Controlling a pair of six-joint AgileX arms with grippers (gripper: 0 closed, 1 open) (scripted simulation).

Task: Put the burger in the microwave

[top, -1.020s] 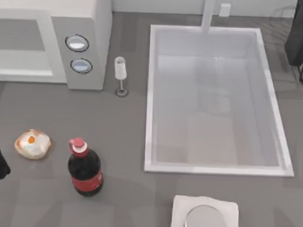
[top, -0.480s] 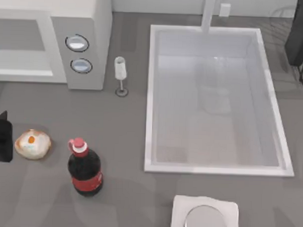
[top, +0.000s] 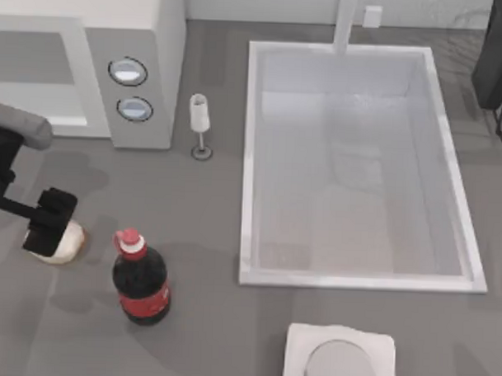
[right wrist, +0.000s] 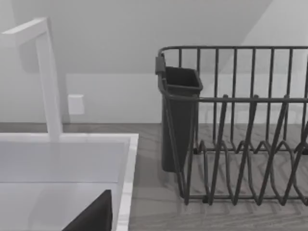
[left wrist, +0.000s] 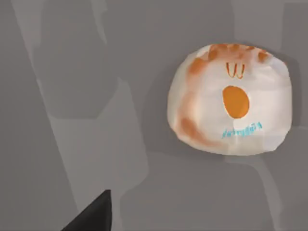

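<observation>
The burger [top: 66, 244] lies on the table [top: 208, 236] in front of the microwave [top: 90, 67], below its open cavity as the top view shows it, well apart from the appliance. The left gripper [top: 50, 222] hangs directly over the burger and covers most of it from above; whether its jaws are released or clenched cannot be told. In the left wrist view the burger [left wrist: 230, 100] sits whole on the grey surface, whitish with an orange oval in the middle, orange smears along one edge and small blue lettering, and a dark finger tip [left wrist: 94, 216] shows at the frame's edge, apart from the bun.

Just to the right of the burger stands the cola bottle [top: 140, 283], upright, red cap on, near but not touching it. Farther from the burger, beside the microwave's dial panel, a glass [top: 200, 120] stands upright. Beyond that, to the burger's right, is the sink [top: 247, 171], with the tap [top: 346, 22] at its far rim. A white holder with a round grey disc [top: 338, 360] sits in front of the sink.

The right arm [top: 496, 56] is out of the top view; its jaws' state cannot be told. Its wrist view shows the tap [right wrist: 45, 72], the sink rim [right wrist: 126, 183] and a dark dish rack [right wrist: 236, 125].
</observation>
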